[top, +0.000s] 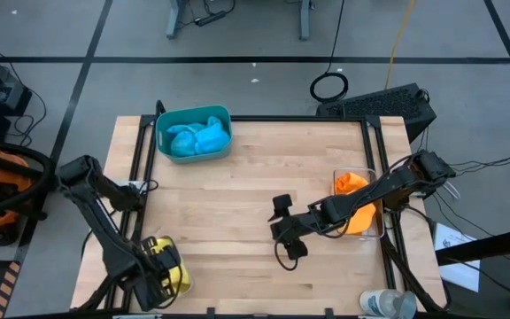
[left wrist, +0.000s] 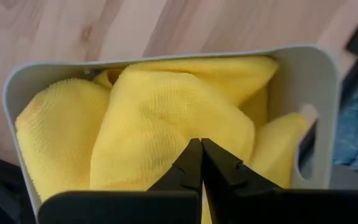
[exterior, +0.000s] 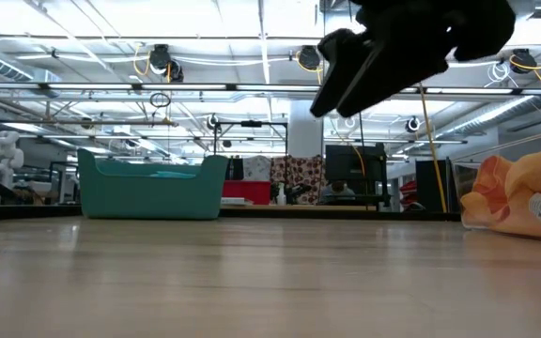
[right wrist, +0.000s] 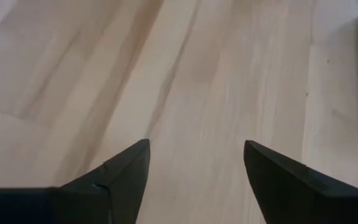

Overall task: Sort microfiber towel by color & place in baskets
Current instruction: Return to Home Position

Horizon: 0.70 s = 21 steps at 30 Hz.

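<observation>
Clock directions refer to the high view, with 12 o'clock at the far edge of the surface point(top: 237, 195).

**Left hand** point(left wrist: 201, 142): the fingers are together, tips touching, with nothing between them. The hand hangs directly over the grey basket point(left wrist: 303, 74) and points down into it. The yellow towels point(left wrist: 166, 118) lie bunched inside and reach the basket rim. This basket stands at the 7 o'clock corner of the surface. In the high view the left arm covers most of the basket, leaving only a patch of yellow showing.

**Right hand** point(right wrist: 196, 144): the fingers are spread wide apart and hold nothing. The hand hovers near the centre of the surface, over bare wood. The low view shows it well above the wood.

From the right hand outward:
- 3 o'clock, near: the clear basket point(top: 373, 176) holds the orange towels point(top: 351, 184). The right arm runs across this basket and hides the middle of the orange cloth.
- 11 o'clock, well apart: the teal basket point(top: 193, 112) stands against the far edge and holds the blue towels point(top: 197, 137).
- 5 o'clock: a clear bottle point(top: 388, 303) is at the near right corner.
- Beyond the far edge, at 1 o'clock: a coiled cable point(top: 329, 86) lies on the floor.
</observation>
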Tool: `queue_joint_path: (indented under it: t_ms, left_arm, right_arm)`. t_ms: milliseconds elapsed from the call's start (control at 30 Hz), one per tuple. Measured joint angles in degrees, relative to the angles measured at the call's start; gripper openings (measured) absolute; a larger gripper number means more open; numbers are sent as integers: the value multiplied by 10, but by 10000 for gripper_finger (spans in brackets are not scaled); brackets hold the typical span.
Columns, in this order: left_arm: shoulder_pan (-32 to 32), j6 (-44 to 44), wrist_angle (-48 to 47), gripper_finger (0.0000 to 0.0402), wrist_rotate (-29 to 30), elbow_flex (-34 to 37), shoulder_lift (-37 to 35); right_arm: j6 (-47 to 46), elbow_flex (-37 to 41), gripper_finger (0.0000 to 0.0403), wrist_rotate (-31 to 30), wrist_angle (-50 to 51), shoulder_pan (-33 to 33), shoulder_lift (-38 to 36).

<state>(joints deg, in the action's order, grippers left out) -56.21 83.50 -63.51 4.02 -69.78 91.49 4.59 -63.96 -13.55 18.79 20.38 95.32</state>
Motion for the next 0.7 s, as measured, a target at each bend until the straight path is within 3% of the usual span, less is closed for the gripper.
queue_joint_path:
  t_ms: [200,367,467,600,700]
  left_arm:
    - [0,-11,3,9,8,0,-28]
    - [4,-89,1,8,147,0,-35]
    - [14,-208,11,8,270,0,-35]
    - [49,-447,81,8,437,0,-35]
    - [93,-602,136,8,465,0,-35]
  right_arm:
    - [14,0,215,-1,9,11,-26]
    - [44,0,176,6,16,17,-52]
    - [86,0,130,34,32,17,-69]
    - [131,0,37,32,36,17,-105]
    - [138,2,10,31,58,7,-140]
